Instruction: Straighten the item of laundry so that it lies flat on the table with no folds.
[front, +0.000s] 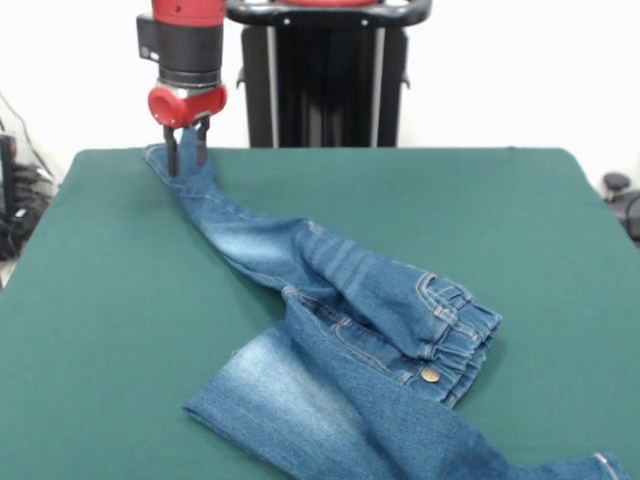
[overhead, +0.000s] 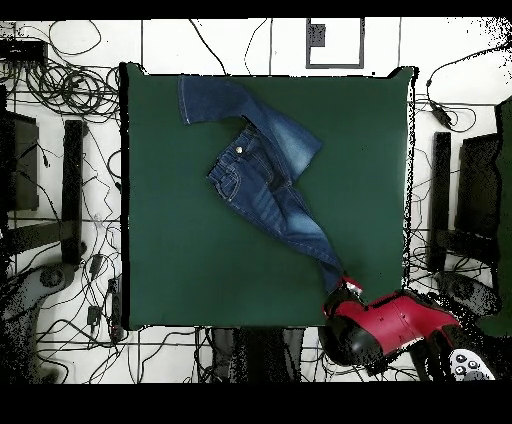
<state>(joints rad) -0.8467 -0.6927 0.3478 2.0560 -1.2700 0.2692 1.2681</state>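
Fingers: pinched shut on a leg cuff of the jeans | jeans: stretched diagonally, other leg folded across | counter: green.

One garment, one table, one gripper.
A single pair of jeans with two legs and one metal button lies on the one green table; one red gripper with two dark fingers shows.
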